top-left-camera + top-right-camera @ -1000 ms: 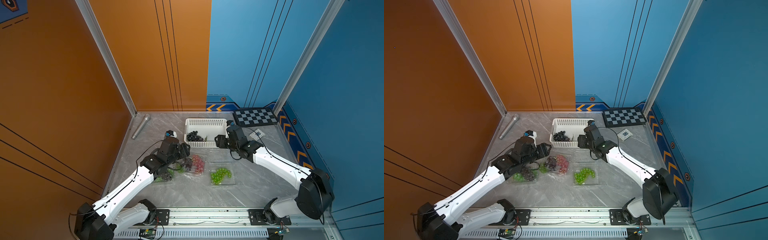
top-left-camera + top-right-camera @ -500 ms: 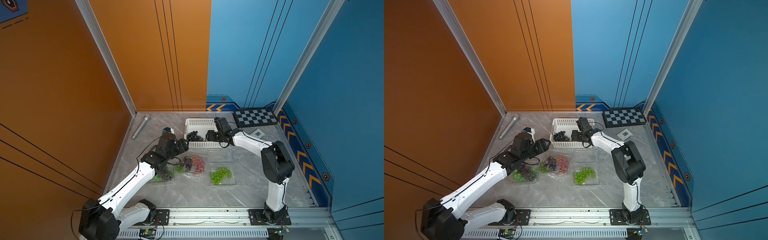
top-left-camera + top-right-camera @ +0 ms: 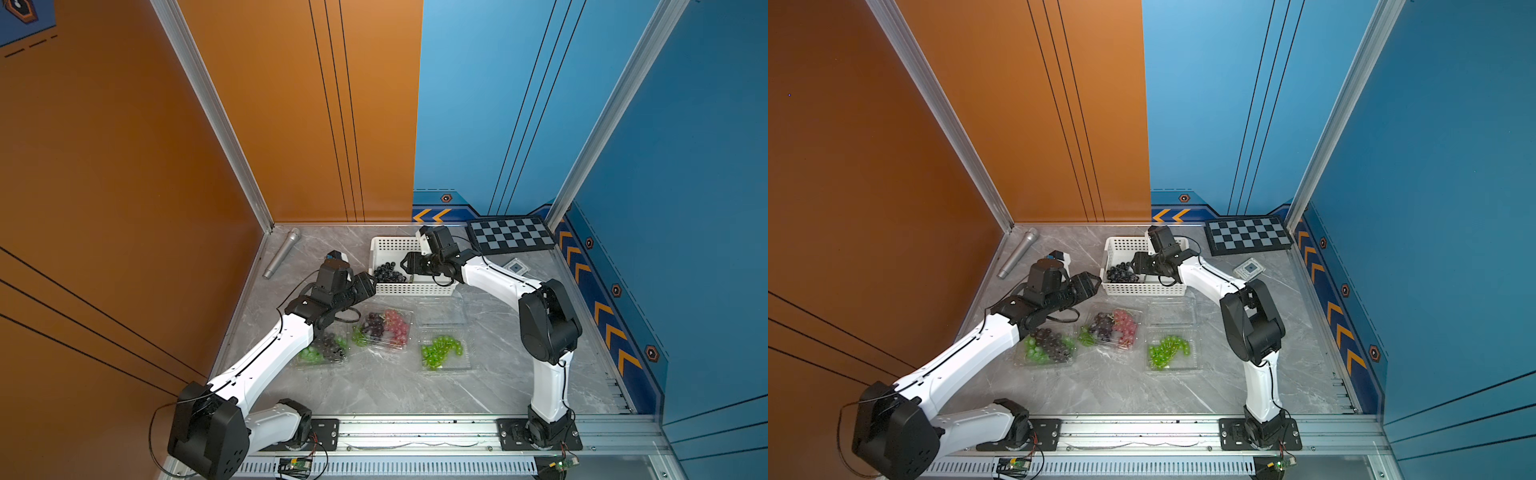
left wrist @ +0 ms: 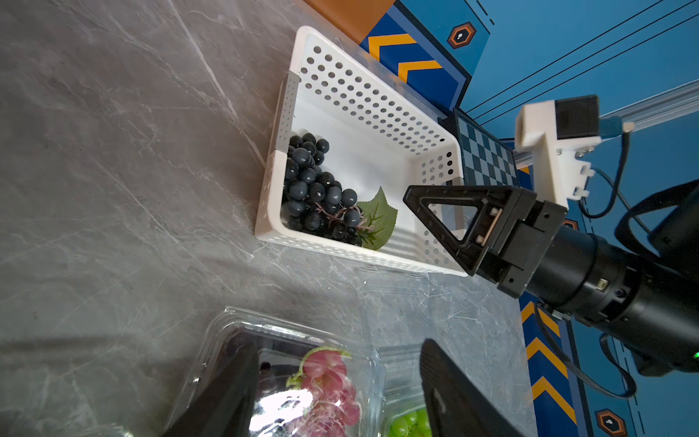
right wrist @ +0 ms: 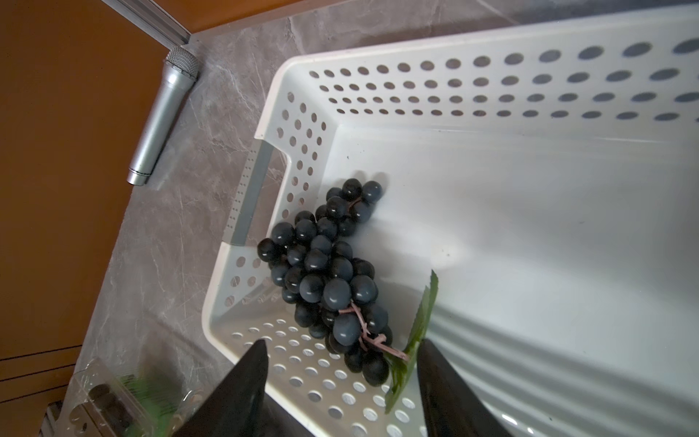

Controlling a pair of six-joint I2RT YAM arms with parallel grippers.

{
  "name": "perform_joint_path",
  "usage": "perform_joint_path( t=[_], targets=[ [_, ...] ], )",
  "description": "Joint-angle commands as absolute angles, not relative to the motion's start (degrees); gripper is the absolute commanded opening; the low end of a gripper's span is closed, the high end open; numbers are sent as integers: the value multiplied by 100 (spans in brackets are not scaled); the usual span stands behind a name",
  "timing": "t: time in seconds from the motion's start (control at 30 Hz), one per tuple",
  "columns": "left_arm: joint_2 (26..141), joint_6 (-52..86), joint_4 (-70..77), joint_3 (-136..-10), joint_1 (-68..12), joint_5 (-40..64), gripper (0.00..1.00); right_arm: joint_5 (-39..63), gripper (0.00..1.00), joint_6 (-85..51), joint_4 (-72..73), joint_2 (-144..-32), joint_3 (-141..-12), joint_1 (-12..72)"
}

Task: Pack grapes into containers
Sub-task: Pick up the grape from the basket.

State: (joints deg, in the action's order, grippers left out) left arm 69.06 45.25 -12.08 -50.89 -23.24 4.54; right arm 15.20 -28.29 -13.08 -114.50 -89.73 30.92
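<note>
Roomy front, crowded back

An open strip of bench (image 3: 374, 390) fronts three containers (image 3: 467, 363) holding green, purple and pink grapes (image 3: 440, 351). Left tool (image 3: 1090, 283) hangs wide, empty, beside the basket (image 3: 376, 245) edge. Right tool (image 3: 406, 264) gapes, gripping nothing, over the dark bunch (image 3: 388, 272) in the basket's corner

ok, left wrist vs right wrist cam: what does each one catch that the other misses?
Left wrist only: a side-on look at the right gripper at the basket, the checkerboard, and red grapes in a clear container.
Right wrist only: the microphone lying on the table by the orange wall.
Both: the white basket holding the dark grape bunch with its leaf.
</note>
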Motion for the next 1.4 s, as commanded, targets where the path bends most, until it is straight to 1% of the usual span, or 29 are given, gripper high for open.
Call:
perform_joint_path(
  t=[0.0, 0.33, 0.63, 0.87, 1.2, 1.27, 1.3, 1.33, 1.37],
  targets=[
    [6955, 4474, -1142, -5247, -2285, 625, 68, 1705, 64, -2768, -1507, -11636, -9207, 3120],
    [6808, 4441, -1212, -5100, -2310, 606, 68, 1612, 64, -2604, -1834, -11847, -9696, 3277],
    [6553, 4373, -1553, -5013, -2268, 432, 69, 1571, 64, -2335, -2162, -12529, -10032, 3292],
    [6557, 4322, -1573, -4978, -2102, 641, 69, 1555, 65, -2163, -2327, -12809, -10092, 3287],
    [6318, 4395, -1589, -4728, -1926, 720, 69, 1661, 64, -2153, -2478, -13375, -10670, 3349],
    [6285, 4403, -1591, -4694, -1894, 736, 69, 1668, 61, -2170, -2504, -13482, -10751, 3349],
    [6276, 4412, -1596, -4692, -1881, 739, 69, 1670, 58, -2188, -2513, -13520, -10792, 3350],
    [6275, 4412, -1591, -4685, -1880, 745, 69, 1678, 53, -2196, -2530, -13549, -10817, 3349],
    [6280, 4412, -1592, -4691, -1872, 751, 69, 1672, 45, -2197, -2541, -13563, -10841, 3352]
  ],
)
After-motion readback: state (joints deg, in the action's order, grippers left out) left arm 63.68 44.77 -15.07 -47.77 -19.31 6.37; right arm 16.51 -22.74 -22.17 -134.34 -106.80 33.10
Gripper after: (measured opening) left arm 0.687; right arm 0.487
